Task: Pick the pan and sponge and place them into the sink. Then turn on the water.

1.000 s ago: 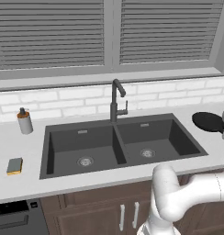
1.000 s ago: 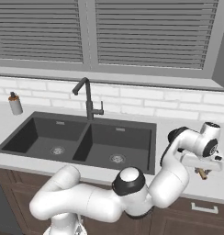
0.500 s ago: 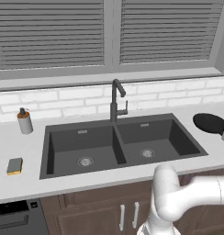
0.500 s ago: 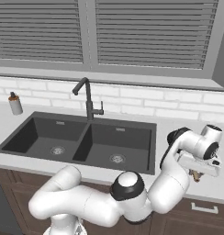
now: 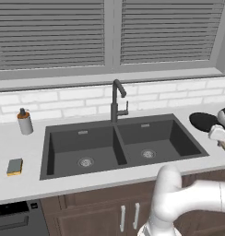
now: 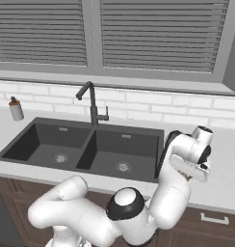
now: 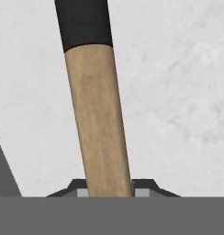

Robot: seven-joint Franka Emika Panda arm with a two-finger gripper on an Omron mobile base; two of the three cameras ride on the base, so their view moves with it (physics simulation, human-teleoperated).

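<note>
Grey stone counter (image 5: pixel 22 186) under a shuttered window, white brick backsplash, dark double sink (image 5: pixel 119 145) set in the middle with a black faucet (image 5: pixel 116 99) behind the divider; no water running. White arm reaches far right of the sink, hand low over the counter there. Pan (image 5: pixel 204 122) sits on the counter just right of the sink's right basin, black bowl toward the wall, its wooden handle (image 7: pixel 98 124) running back toward the robot. In the hand view the handle lies straight along the gripper's line of sight, long axis nearly vertical in frame, slightly tilted, black neck at the top, and it passes right between the two dark tips of the gripper (image 7: pixel 109 189). Tips sit close on both sides of the wood, but actual clamping contact can't be told. Judged step: grasping the handle before lifting left into the sink. Sponge (image 5: pixel 14 166), grey-green over yellow, lies flat well left of the sink, near a soap bottle (image 5: pixel 25 122).
</note>
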